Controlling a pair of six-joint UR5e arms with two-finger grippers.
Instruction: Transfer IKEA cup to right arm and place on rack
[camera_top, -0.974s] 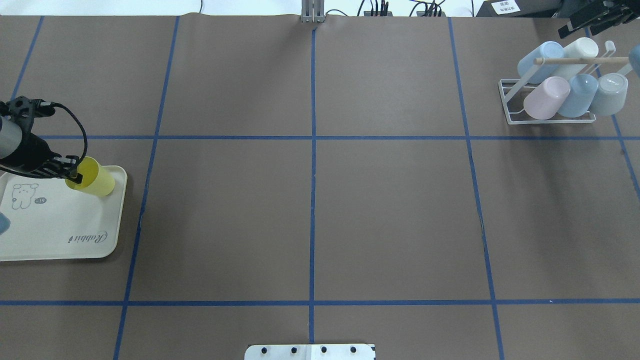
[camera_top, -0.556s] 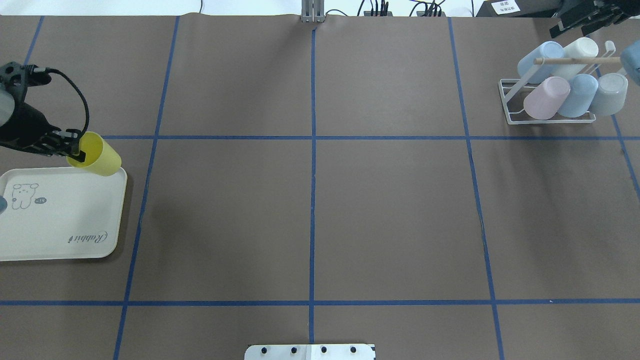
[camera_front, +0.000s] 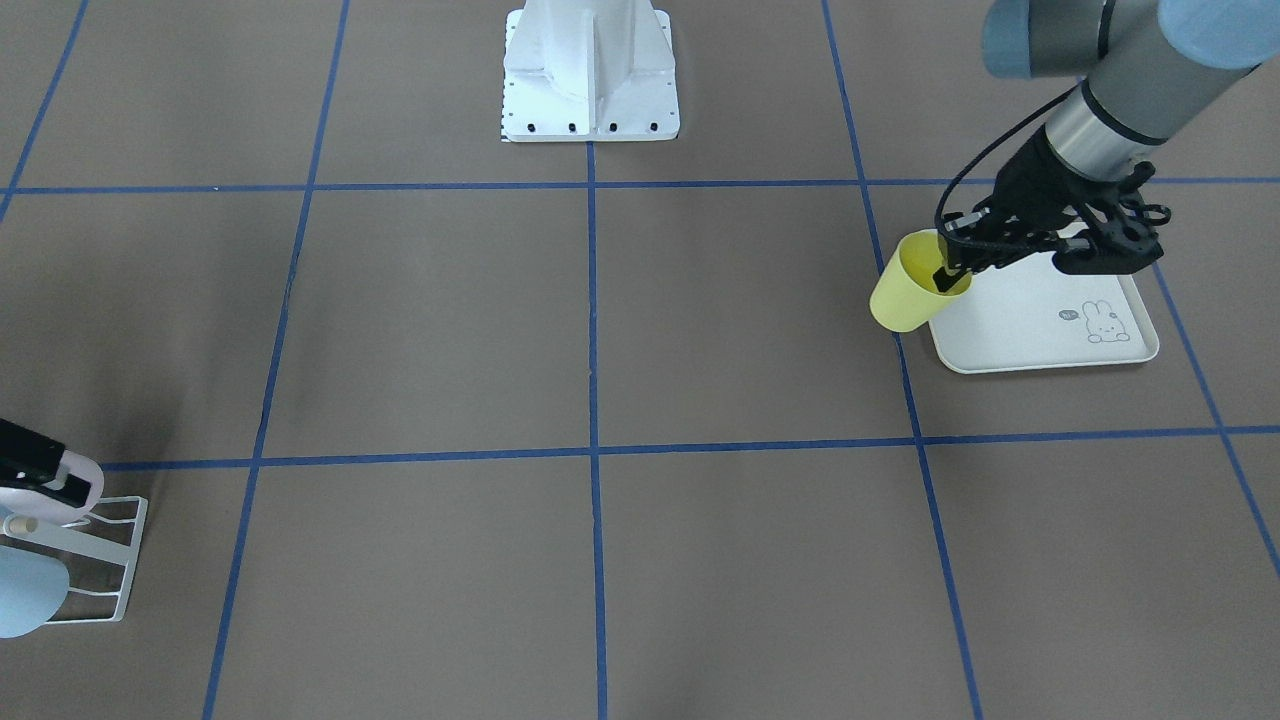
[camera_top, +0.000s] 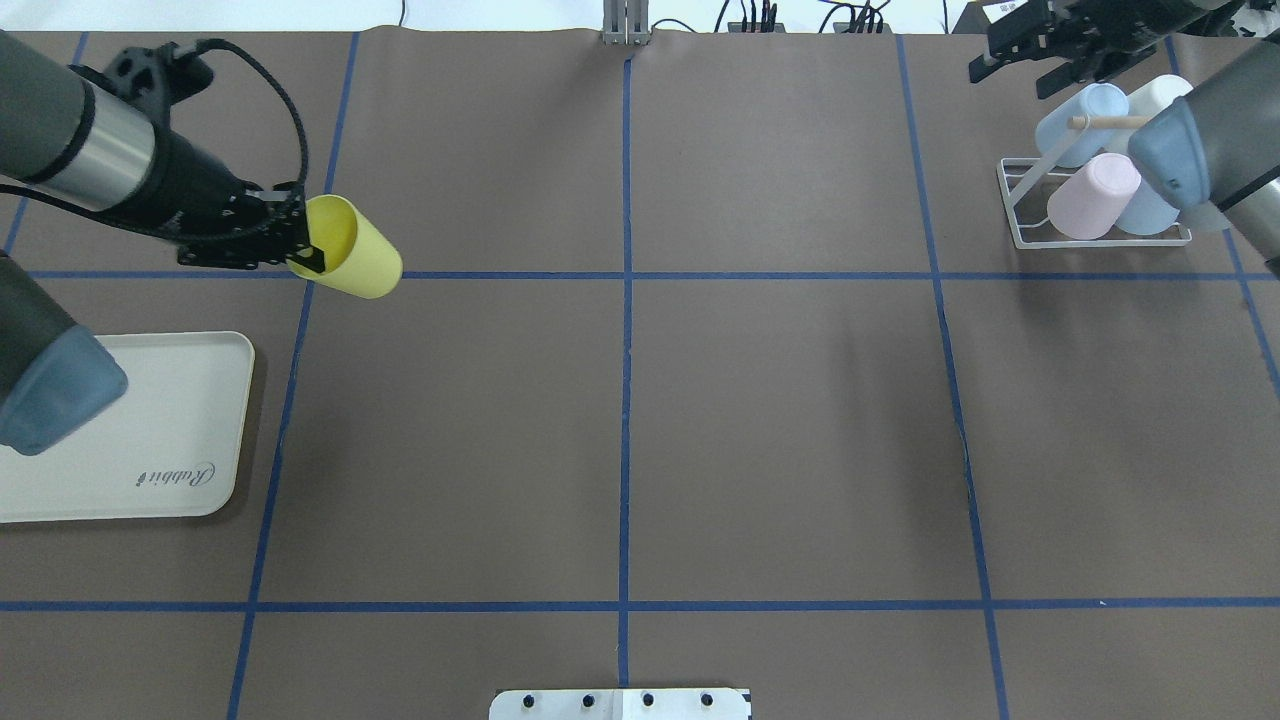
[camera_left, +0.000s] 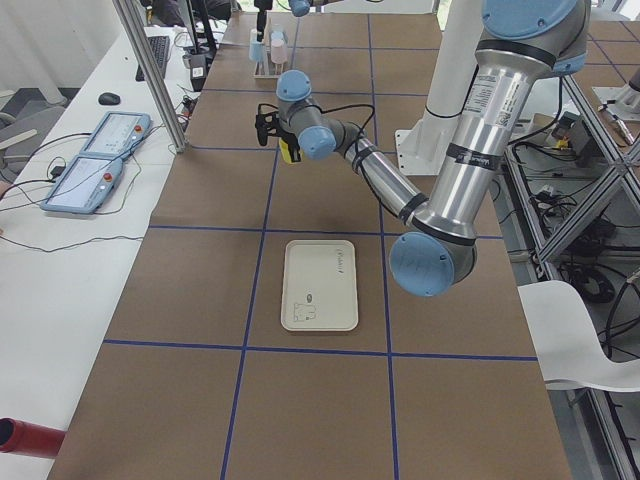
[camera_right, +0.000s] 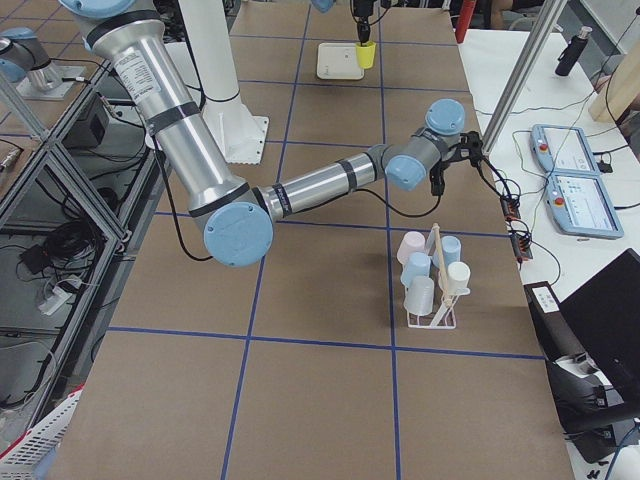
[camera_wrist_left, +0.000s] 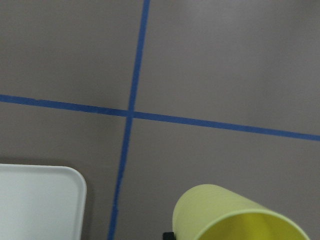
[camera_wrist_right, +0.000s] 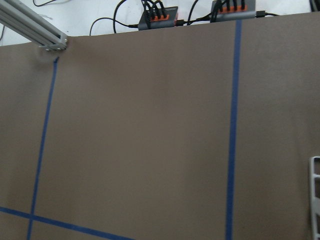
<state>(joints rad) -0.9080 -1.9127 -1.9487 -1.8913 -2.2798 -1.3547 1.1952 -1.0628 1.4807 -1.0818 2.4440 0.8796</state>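
Fig.: 1 yellow cup, 1 tray, 1 rack w/ 5 pastel cups. Yellow cup is airborne past the tray's far-right corner, long axis approx. left-right, mouth toward the table's left edge. Left gripper is clamped on its rim; right gripper has fingers apart, at the far edge. Vs. 0.6 s ago: cup is further from the tray.

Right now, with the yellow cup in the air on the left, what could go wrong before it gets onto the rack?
1. The left pincer pinches the cup only at its rim, tilted, above the table. It could slip or swing during the handover.
2. The rack already holds several cups, and the right arm hangs close over them. It might knock one off.
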